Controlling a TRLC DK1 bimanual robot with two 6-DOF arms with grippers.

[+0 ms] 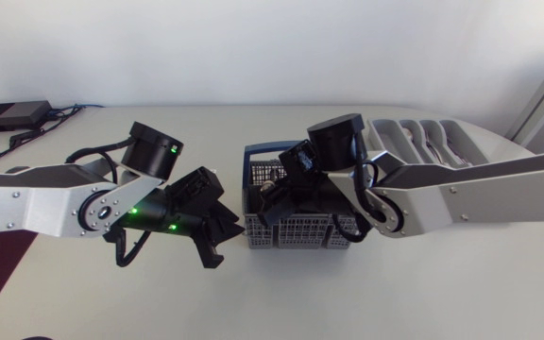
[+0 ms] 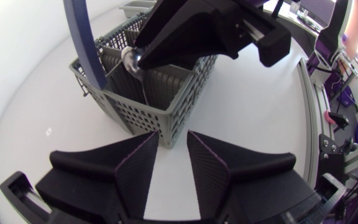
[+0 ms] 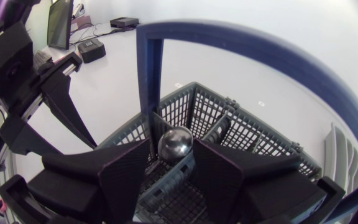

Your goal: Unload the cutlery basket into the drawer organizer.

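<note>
In the head view, the cutlery basket (image 1: 300, 232) is seen on the tabletop (image 1: 395, 293), with the drawer organizer (image 1: 433, 140) farther back on the right. The left gripper (image 1: 223, 238) is held just beside the basket. In the left wrist view, its fingers are spread apart, with nothing between them. In the right wrist view, the right gripper (image 3: 174, 152) is open at a spoon (image 3: 174, 142) inside the basket.

One grey cutlery basket (image 1: 300, 232) with one blue handle (image 3: 148, 74), one drawer organizer (image 1: 484, 144), one metal spoon (image 3: 175, 143) seen in the basket, two arms, left arm (image 1: 45, 198) and right arm (image 1: 480, 194), two black grippers, left gripper (image 2: 173, 134) and right gripper (image 3: 173, 146), two fingers (image 2: 135, 168) on each, one black box (image 1: 12, 115)
</note>
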